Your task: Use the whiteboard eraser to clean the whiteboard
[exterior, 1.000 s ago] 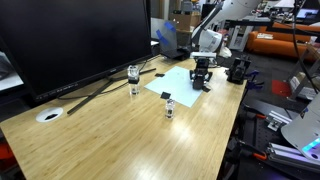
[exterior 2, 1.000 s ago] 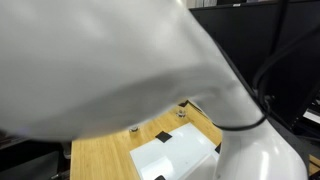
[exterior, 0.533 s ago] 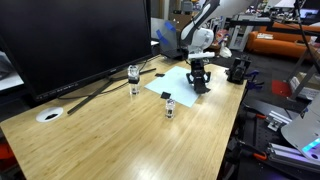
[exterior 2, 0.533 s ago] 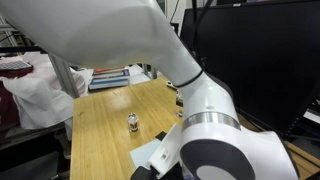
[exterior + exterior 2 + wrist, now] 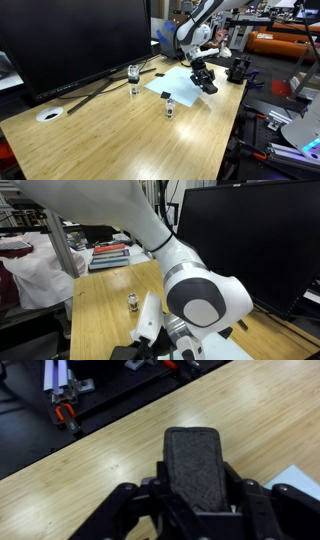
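Observation:
My gripper (image 5: 196, 488) is shut on the whiteboard eraser (image 5: 196, 465), a black oblong block with a dark felt face, held between the jaws over the wooden table. In an exterior view the gripper (image 5: 205, 82) holds the eraser (image 5: 208, 86) tilted, just above the right edge of the whiteboard (image 5: 178, 82), a pale sheet lying flat on the table. A corner of the whiteboard shows at the right edge of the wrist view (image 5: 305, 478). In the other exterior view the arm (image 5: 190, 290) fills most of the picture and hides part of the whiteboard.
Small clear glass jars (image 5: 133, 75) (image 5: 135, 90) (image 5: 169, 108) stand near the sheet; one shows in an exterior view (image 5: 133, 303). A big black monitor (image 5: 70, 40) stands behind. A black clamp (image 5: 238, 70) sits at the table's edge (image 5: 236, 115).
The gripper with the eraser has swung to the right across the sheet and tilted. The arm has moved across the other exterior view.

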Robot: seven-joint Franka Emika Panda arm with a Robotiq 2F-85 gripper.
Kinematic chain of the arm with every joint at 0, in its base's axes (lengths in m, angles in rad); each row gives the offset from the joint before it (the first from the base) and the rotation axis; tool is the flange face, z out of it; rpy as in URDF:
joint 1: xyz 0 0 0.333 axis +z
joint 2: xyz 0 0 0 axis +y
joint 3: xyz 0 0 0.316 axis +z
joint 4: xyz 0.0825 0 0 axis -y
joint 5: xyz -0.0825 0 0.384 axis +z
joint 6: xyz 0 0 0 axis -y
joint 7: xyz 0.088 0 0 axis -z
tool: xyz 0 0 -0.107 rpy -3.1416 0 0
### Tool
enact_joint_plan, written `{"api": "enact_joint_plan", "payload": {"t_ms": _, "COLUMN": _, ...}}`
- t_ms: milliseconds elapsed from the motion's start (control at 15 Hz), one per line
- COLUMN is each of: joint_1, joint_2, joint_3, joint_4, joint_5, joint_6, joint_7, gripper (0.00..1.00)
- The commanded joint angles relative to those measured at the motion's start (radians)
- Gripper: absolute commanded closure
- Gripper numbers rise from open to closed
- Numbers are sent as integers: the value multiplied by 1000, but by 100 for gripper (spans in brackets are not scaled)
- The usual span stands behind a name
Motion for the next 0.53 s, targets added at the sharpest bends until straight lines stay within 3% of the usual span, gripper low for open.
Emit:
{"api": "enact_joint_plan", "payload": {"t_ms": 0, "joint_1": -7, "joint_2": -26, "joint_3": 32, "joint_4": -18, "joint_5": -47, "joint_6": -20, "joint_7": -91, "gripper": 70}}
{"api": "enact_joint_plan", "payload": {"t_ms": 467, "joint_1": -47, "joint_2": -29, "joint_3": 38, "joint_4": -9, "joint_5": 79, "joint_6": 206, "joint_7": -90, "gripper": 70}}
